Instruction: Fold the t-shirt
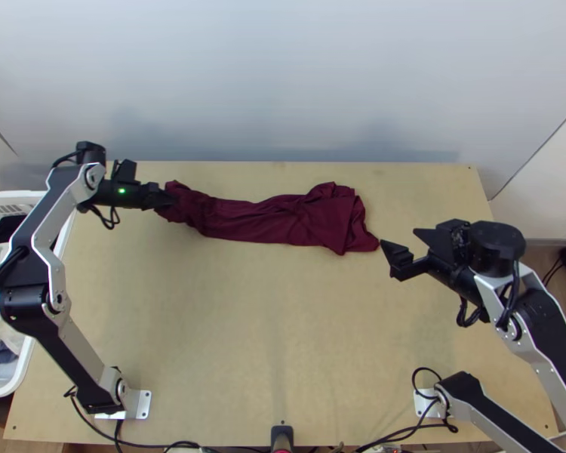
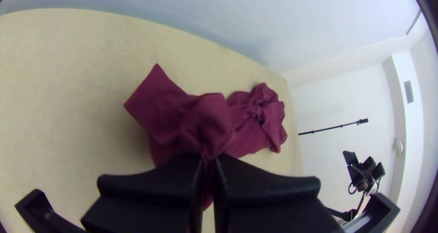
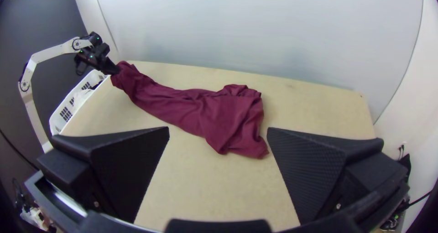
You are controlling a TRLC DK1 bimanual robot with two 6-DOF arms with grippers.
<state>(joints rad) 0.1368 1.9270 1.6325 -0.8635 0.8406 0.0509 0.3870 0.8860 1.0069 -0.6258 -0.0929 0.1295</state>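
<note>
Operator: "Gripper status?"

Technician: "Left gripper: closed, clamping one bunched end of the t-shirt. Right gripper: wide open, holding nothing, near the opposite end."

Operator: "Shirt position?"

Technician: "Loosely gathered lengthwise across the far part of the table."

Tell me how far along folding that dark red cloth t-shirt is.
Done: no neat fold; the dark red cloth t-shirt lies bunched in a long strip. In hand: the black left gripper is shut on one end; the black right gripper hangs open near the other. Left to do: probably spreading, then folding.
</note>
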